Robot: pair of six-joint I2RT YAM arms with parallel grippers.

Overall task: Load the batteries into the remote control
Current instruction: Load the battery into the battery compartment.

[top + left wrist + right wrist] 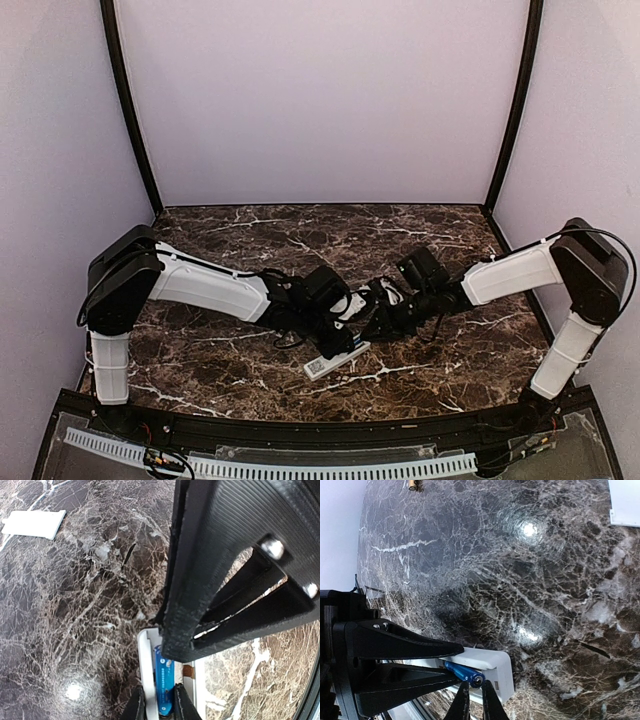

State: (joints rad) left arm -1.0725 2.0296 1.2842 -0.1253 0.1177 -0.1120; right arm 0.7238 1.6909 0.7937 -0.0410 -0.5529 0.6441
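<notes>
Item 1, remote control point(326, 364): lies on the dark marbled table point(220, 372), near its middle, under the spot where the two arms meet. It is set at a slant, its printed square label towards the near edge. The wrist views show its white body with the back open.

Item 2, blue battery point(164, 677): sits lengthwise between the white walls of the remote's open compartment. In the right wrist view one metal end stands close to the end wall of the remote. Whether it is fully seated cannot be told.

Item 3, left tool point(159, 696): fingers stand one on each side of the blue battery and pinch it across its width, low over the remote.

Item 4, right tool point(476, 692): fingers point(463, 705) drawn almost together, a thin gap between the tips. The tips are at the battery's metal end; contact cannot be confirmed. In the left wrist view its dark ribbed finger comes down just above the battery's far end.

Item 5, grey-tan battery point(415, 485): lies on the table well apart from the remote, at the top edge of the right wrist view.

Item 6, cover plate point(32, 524): flat, white, on the table, well apart from the remote
</notes>
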